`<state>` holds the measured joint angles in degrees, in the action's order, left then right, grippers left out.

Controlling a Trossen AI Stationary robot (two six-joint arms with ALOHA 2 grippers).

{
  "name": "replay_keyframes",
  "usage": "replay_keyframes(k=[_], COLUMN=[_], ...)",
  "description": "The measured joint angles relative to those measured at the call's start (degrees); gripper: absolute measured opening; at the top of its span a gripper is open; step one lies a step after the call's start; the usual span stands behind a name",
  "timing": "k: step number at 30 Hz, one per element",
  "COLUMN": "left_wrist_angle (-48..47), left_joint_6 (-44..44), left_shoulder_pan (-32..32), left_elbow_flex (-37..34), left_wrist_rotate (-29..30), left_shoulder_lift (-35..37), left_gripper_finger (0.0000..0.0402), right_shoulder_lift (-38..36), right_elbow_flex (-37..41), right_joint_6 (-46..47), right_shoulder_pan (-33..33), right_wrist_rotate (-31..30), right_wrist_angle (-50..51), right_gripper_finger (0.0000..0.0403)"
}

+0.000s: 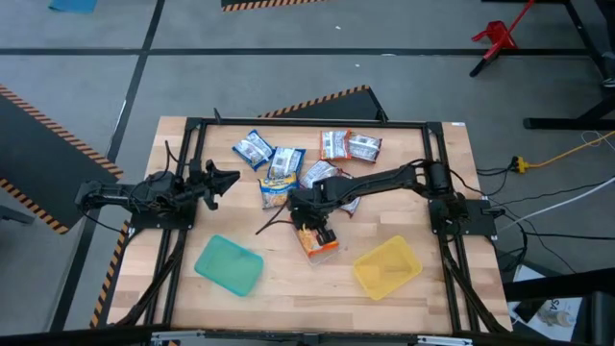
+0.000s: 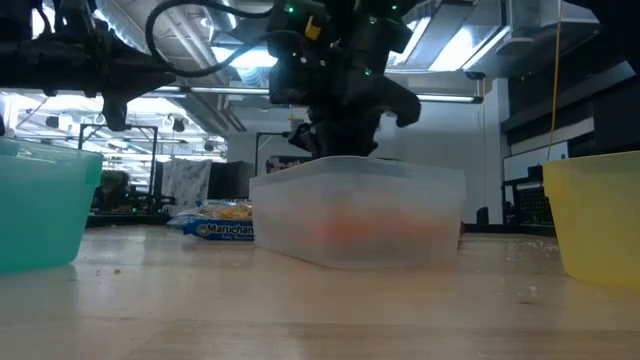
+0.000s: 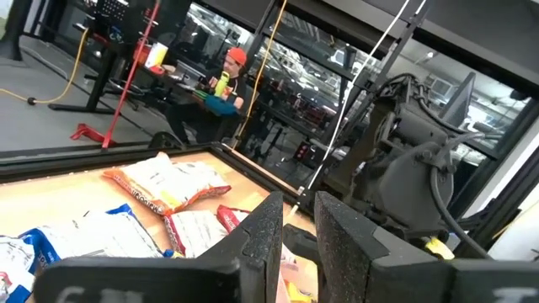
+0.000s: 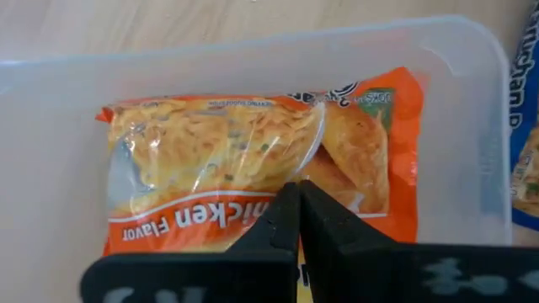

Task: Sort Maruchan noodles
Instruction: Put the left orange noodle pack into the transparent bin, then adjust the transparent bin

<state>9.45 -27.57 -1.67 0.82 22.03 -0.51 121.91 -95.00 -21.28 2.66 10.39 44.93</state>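
An orange Maruchan noodles packet (image 4: 253, 160) sits inside a clear tray (image 4: 50, 143) near the table's middle, showing low through the tray's wall (image 2: 355, 228). My right gripper (image 4: 297, 198) is shut on it from above the tray (image 1: 325, 248). Blue-white packets (image 1: 254, 149) (image 1: 285, 161), an orange-and-blue one (image 1: 277, 190) and red ones (image 1: 335, 144) (image 1: 364, 147) (image 1: 317, 173) lie flat on the far half of the table. At the left edge my left gripper (image 1: 231, 179) hangs level, touching nothing, with a narrow gap between its fingers (image 3: 261, 236). My right gripper pinches the orange packet's printed top face (image 4: 253, 210) between its two fingers, at the lettering near one long edge. The fingers slant steeply down from the table's right side. The packet lies inside the clear tray, about level; whether it rests on the floor I cannot tell.
A teal tray (image 1: 229, 265) stands near the front left and a yellow tray (image 1: 387, 267) near the front right, with bare wood between them. A black frame (image 1: 307, 123) borders the table. A person (image 3: 232, 71) sits in the room beyond the table.
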Motion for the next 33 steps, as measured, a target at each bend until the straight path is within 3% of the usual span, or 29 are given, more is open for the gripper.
replay_keyframes(k=[16,19,28,33], left_wrist_angle=[0.0,-0.01,0.01,-0.04], left_joint_6=[-0.37,-0.37,-0.52,-0.5], left_shoulder_pan=[0.0,-0.01,-0.02,-0.01], left_elbow_flex=[0.02,0.02,0.04,0.04], left_wrist_rotate=[0.08,0.16,0.9,1.25], left_shoulder_lift=[0.0,0.0,0.0,0.0], left_gripper_finger=[0.0066,0.0066,0.0066,0.0066], right_shoulder_lift=[-3.02,-2.6,-2.49,-2.49], right_elbow_flex=[-0.01,0.03,0.0,0.0], right_joint_6=[-0.67,-0.87,4.51,7.09], right_shoulder_pan=[-0.05,-0.18,-2.8,-2.3], right_wrist_rotate=[-3.47,-6.6,-18.89,-17.52], right_wrist_angle=[-3.65,-4.62,4.28,8.08], right_gripper_finger=[0.0,0.0,0.0,0.0])
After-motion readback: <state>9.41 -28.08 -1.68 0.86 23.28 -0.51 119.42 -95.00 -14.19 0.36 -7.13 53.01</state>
